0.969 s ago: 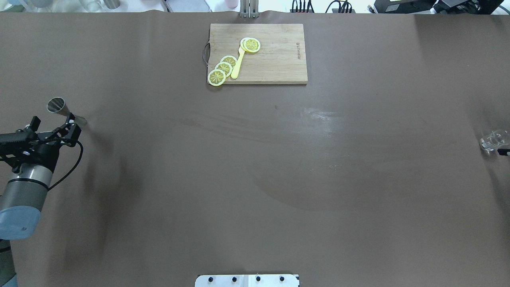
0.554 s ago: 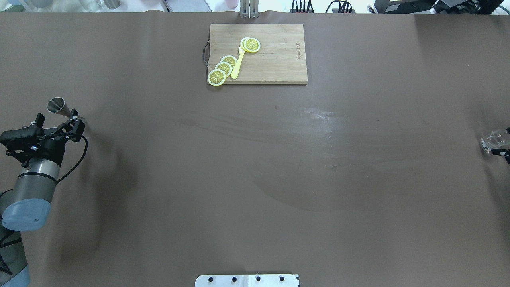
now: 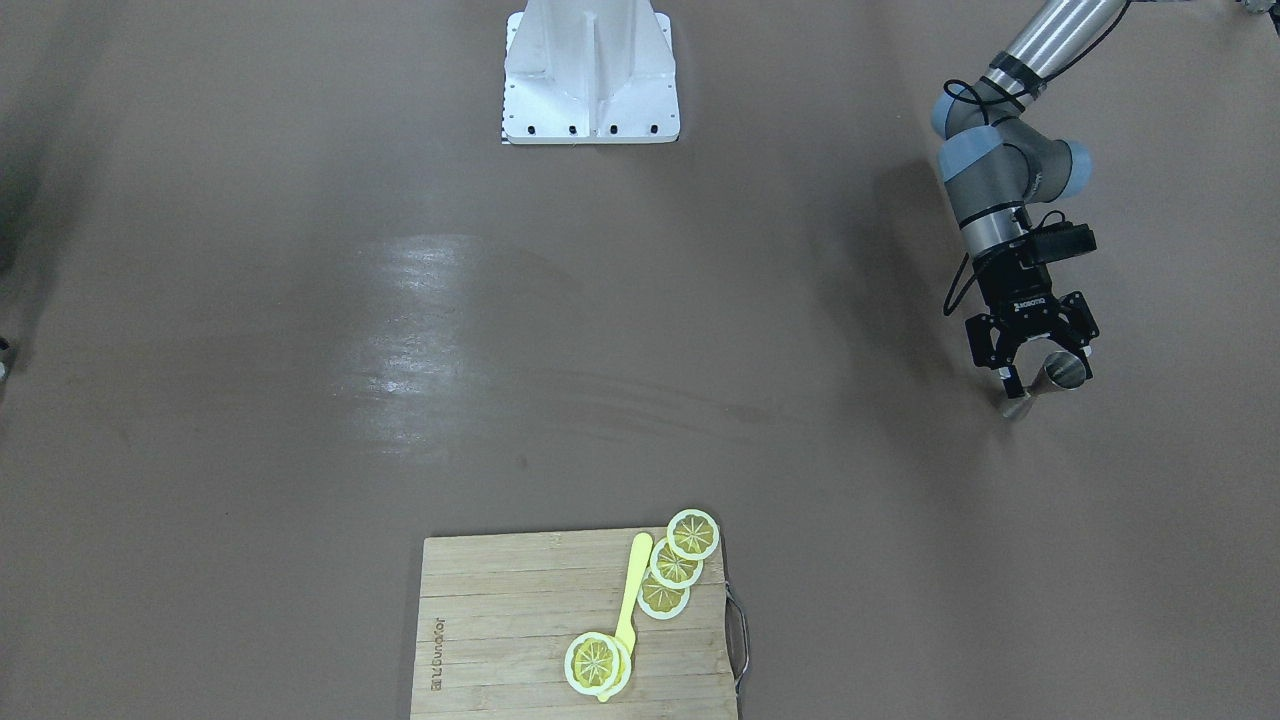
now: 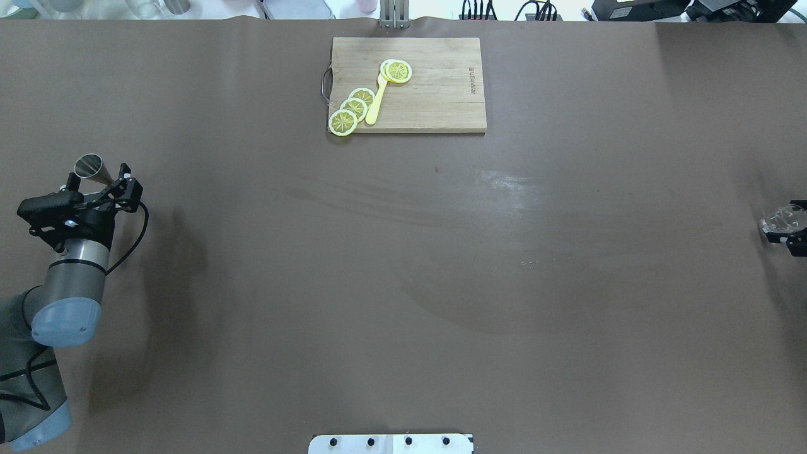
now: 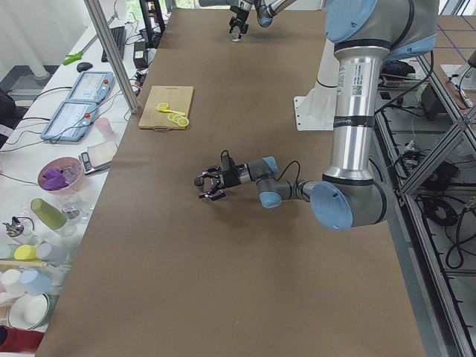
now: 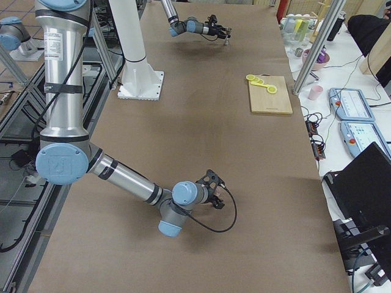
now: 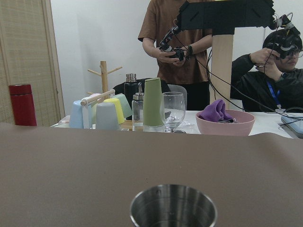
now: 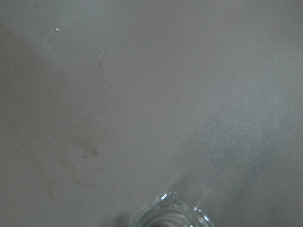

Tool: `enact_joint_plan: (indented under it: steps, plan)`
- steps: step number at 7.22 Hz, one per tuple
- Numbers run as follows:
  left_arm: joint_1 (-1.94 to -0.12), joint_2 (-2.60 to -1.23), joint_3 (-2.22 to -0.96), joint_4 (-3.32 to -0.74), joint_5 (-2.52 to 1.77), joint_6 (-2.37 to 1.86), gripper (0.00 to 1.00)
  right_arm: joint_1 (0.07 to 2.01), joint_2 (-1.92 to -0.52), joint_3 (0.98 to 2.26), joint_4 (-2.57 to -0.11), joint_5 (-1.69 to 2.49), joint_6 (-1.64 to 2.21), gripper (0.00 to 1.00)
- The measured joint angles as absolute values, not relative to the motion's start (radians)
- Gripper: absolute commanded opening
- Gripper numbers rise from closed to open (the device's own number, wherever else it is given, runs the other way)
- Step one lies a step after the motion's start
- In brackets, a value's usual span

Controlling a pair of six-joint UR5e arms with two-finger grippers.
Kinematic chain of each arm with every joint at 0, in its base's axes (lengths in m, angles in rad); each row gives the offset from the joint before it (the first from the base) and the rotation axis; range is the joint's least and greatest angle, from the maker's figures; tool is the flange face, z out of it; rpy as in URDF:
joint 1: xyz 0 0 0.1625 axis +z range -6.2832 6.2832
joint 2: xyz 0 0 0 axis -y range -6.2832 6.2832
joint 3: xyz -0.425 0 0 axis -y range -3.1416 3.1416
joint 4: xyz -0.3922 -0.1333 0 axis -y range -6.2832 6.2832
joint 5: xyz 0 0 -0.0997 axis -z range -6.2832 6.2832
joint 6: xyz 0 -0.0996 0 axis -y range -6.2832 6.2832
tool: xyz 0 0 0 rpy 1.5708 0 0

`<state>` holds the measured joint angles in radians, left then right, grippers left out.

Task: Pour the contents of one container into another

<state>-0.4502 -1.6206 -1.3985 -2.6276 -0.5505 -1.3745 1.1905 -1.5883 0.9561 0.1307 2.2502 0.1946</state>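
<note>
Bench (image 4: pixel 403 284) comes first: it is big and brown and fills my screens. My left arm (image 4: pixel 69 284) comes in low at the left side of the overhead view. My right arm (image 6: pixel 122 177) lies low over the bench in the right side view. The white robot base (image 3: pixel 592 70) sits in the middle of the robot's edge of the bench. A wooden cutting board (image 4: pixel 435 94) lies flat in the middle of the far edge, well apart from both arms.

My left hand (image 3: pixel 1045 372) has its fingers spread wide. The metal cup (image 4: pixel 88 166) stands upright far out on the left side of the bench, right at those fingers. In the left wrist camera its open mouth is very close, low in the middle. I cannot tell if a finger touches it.

My right hand (image 4: pixel 795 224) is mostly cut off at the right edge of the overhead view. The two fingers I see are wide apart, one on each side of a small clear glass (image 4: pixel 780 222). The glass stands far out on the right side of the bench. I cannot tell if the fingers touch it. The cup and the glass are well apart.

Three lemon slices (image 4: pixel 343 122) overlap in a row at one corner of the board. A yellow tool (image 4: pixel 377 101) lies beside them, with more lemon on its far end.
</note>
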Motion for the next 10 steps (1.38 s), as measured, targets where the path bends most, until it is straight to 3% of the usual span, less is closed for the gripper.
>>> enact_joint_plan:
  steps: [5,6,9,10]
  plan:
    - [-0.451,-1.647,-1.358,-2.623,-0.552,-1.400,0.92,1.182,-1.568,0.932,0.139,2.246,0.199,0.88]
    - [-0.451,-1.647,-1.358,-2.624,-0.552,-1.400,0.92,1.181,-1.568,0.929,0.144,2.246,0.204,0.77]
    - [-0.451,-1.646,-1.358,-2.625,-0.552,-1.402,0.92,1.180,-1.568,0.927,0.151,2.247,0.207,0.56]
    - [-0.451,-1.646,-1.358,-2.625,-0.552,-1.402,0.78,1.180,-1.568,0.927,0.153,2.248,0.208,0.50]
